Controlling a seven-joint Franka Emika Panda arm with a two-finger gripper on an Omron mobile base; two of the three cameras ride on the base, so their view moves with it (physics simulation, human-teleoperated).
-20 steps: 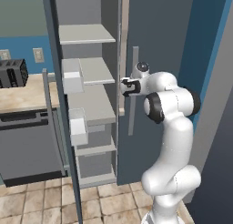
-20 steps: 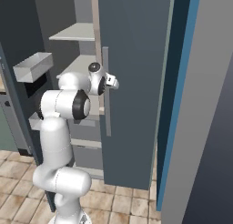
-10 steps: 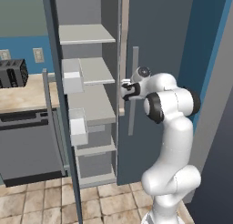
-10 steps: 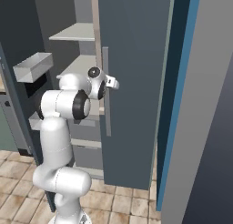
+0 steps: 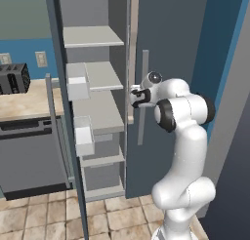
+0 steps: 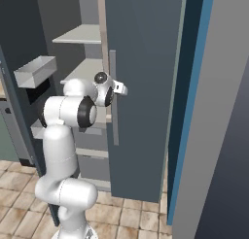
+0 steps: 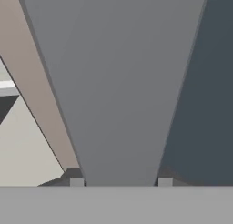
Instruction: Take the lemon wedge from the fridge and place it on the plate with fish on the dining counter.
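Reaching at mid-height toward the fridge (image 5: 166, 49), the end effector (image 5: 135, 95) sat at the inner edge of the right-hand door, beside its long grey handle (image 5: 143, 95), while the left-hand door (image 5: 66, 112) stood swung out with its bins showing. In the hand view the two fingertips (image 7: 76, 181) flanked a broad grey bar, most likely that handle (image 7: 120, 82) or the door edge, which ran between them; they looked to be set against its two sides, though whether they pinched it firmly I could not tell. The lemon wedge could not be made out on the light grey shelves (image 5: 100, 75), so its place was still unknown, presumably behind the door not yet opened. As for handling, the door looked stiff, heavy and hinged, so it would likely want a steady pull along its arc, taken on the handle near its middle. The wedge itself, judging by the task, should be tiny, light, soft and a little slippery, best pinched gently across its flat cut faces rather than its curved rind
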